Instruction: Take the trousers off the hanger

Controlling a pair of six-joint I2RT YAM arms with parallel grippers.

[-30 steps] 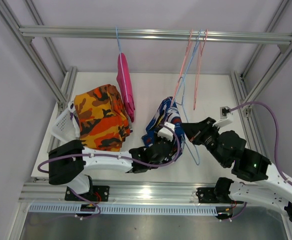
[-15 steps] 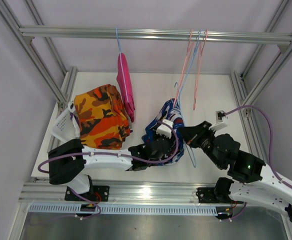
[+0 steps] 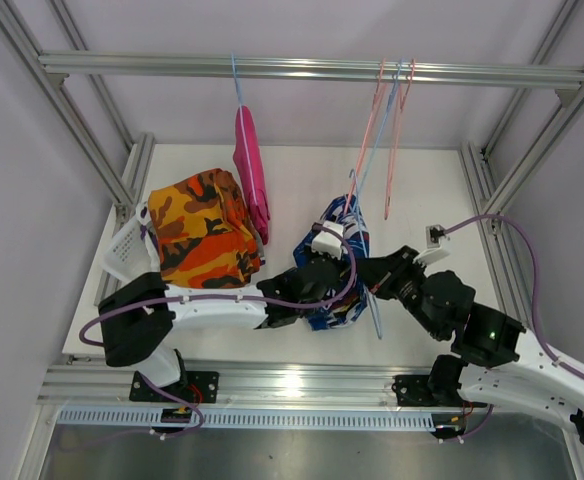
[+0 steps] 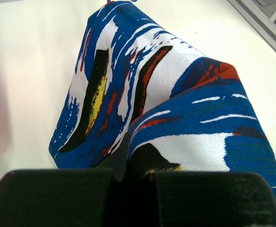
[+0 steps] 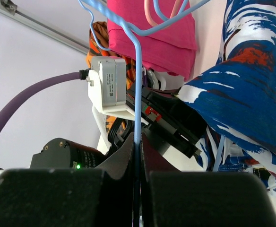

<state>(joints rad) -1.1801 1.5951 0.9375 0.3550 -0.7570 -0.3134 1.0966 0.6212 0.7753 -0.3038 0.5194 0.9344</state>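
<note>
The blue-white-red patterned trousers (image 3: 342, 302) (image 4: 176, 94) hang bunched on a light-blue hanger (image 3: 375, 322) (image 5: 138, 85) low over the table's middle. My left gripper (image 3: 317, 270) (image 4: 126, 163) is shut on a fold of this cloth. From the right, my right gripper (image 3: 372, 280) (image 5: 138, 142) is shut on the hanger's thin wire. Plain pink trousers (image 3: 250, 170) (image 5: 152, 42) hang on another blue hanger from the top rail (image 3: 312, 68). Orange camouflage trousers (image 3: 202, 235) lie piled at the left.
A white basket (image 3: 122, 250) holds the orange pile at the table's left edge. Several empty pink and blue hangers (image 3: 384, 130) dangle from the rail at the right. Aluminium frame posts stand on both sides of the white table (image 3: 422, 190).
My left gripper has closed on the patterned trousers. My right arm has moved left and nearer with the hanger, bringing both grippers close together.
</note>
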